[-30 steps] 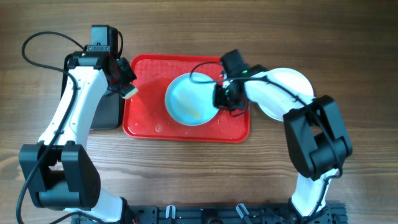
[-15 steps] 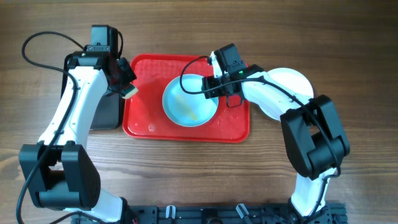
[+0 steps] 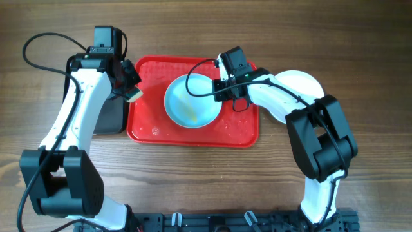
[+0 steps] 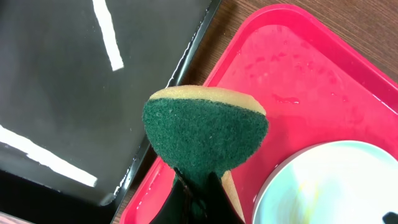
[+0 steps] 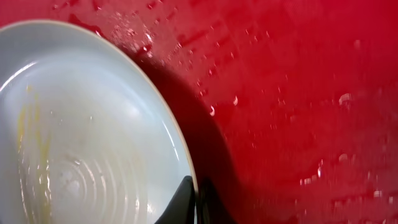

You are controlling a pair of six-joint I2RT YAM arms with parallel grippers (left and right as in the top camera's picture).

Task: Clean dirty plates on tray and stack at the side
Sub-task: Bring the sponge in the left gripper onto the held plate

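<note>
We see the left claw (image 4: 198,190) pinching a sponge (image 4: 205,134) above the tray's (image 3: 148,125) left edge. The right claw (image 5: 195,200) is pressed together on the right rim of a yellow-streaked plate (image 3: 190,103) on the tray. Another plate (image 3: 306,82) lies right of the tray

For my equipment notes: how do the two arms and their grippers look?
Both arms have white rounded shells and black joints. A black cable loops beside the left arm; a thinner one arches above the right arm. The left gripper and right gripper are black.
</note>
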